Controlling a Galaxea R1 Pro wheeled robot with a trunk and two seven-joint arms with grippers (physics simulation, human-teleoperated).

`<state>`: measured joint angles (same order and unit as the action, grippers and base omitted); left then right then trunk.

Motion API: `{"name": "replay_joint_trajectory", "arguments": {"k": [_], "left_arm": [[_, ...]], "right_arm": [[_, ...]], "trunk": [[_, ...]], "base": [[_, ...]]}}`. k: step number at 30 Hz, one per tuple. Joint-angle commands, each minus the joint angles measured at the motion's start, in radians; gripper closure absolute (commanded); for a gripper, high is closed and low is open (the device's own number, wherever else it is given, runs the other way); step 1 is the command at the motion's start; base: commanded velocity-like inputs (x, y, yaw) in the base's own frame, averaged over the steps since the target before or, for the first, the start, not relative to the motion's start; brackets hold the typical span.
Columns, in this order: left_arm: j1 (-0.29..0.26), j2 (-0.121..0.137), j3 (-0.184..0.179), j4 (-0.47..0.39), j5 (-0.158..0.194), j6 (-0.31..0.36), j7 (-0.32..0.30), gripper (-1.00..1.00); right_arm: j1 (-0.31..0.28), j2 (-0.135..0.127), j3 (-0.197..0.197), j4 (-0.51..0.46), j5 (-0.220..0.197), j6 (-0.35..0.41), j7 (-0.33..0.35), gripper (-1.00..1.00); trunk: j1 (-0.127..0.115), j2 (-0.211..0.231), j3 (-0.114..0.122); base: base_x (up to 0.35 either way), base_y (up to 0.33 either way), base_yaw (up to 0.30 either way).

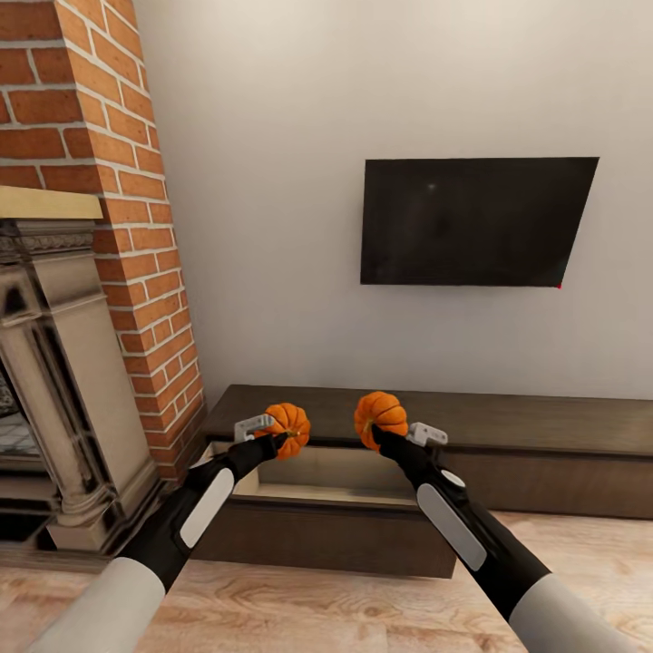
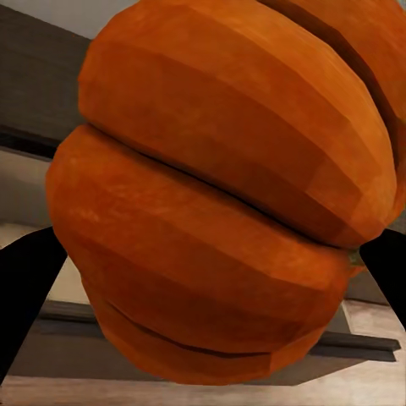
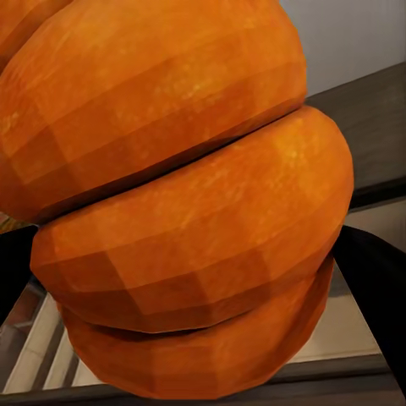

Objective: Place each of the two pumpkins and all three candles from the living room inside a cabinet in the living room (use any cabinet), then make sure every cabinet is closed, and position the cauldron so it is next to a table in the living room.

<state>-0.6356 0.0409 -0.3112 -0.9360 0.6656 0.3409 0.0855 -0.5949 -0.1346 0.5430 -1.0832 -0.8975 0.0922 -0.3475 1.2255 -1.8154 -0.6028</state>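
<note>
Two ribbed orange pumpkins hang in the air over the low dark brown cabinet (image 1: 508, 426). My left gripper (image 1: 277, 440) is shut on the left pumpkin (image 1: 289, 428), whose orange ribs bulge close up between dark fingers (image 2: 25, 288) in the left wrist view. My right gripper (image 1: 376, 435) is shut on the right pumpkin (image 1: 381, 417), seen large between dark fingers (image 3: 376, 288) in the right wrist view. Below both, the cabinet's left drawer (image 1: 336, 476) stands pulled out, pale wood inside. Candles and cauldron are out of view.
A brick chimney (image 1: 118, 227) and stone fireplace surround (image 1: 63, 399) stand at the left, close to the drawer's end. A black TV (image 1: 472, 222) hangs on the wall above the cabinet. Wooden floor (image 1: 363, 608) lies in front.
</note>
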Motion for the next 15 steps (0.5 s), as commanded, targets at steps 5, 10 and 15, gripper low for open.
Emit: {"name": "replay_joint_trajectory", "arguments": {"k": [5, 10, 15], "left_arm": [[0.000, 0.005, -0.003, -0.001, 0.009, -0.011, 0.009, 1.00], [0.000, 0.008, -0.003, 0.007, -0.002, -0.052, 0.008, 1.00], [0.001, 0.008, -0.003, 0.009, -0.004, -0.057, 0.007, 1.00]], "right_arm": [[-0.001, 0.004, 0.003, -0.001, -0.001, 0.003, -0.008, 1.00], [-0.001, 0.004, 0.002, 0.000, -0.003, 0.003, -0.008, 1.00], [-0.001, 0.004, 0.000, 0.002, -0.005, 0.004, -0.007, 1.00]], "trunk": [[0.000, -0.001, -0.001], [0.000, -0.001, -0.001], [0.000, -0.001, -0.001]], "base": [[0.000, 0.000, 0.000], [0.027, 0.000, 0.000], [0.091, 0.000, 0.000]]}}
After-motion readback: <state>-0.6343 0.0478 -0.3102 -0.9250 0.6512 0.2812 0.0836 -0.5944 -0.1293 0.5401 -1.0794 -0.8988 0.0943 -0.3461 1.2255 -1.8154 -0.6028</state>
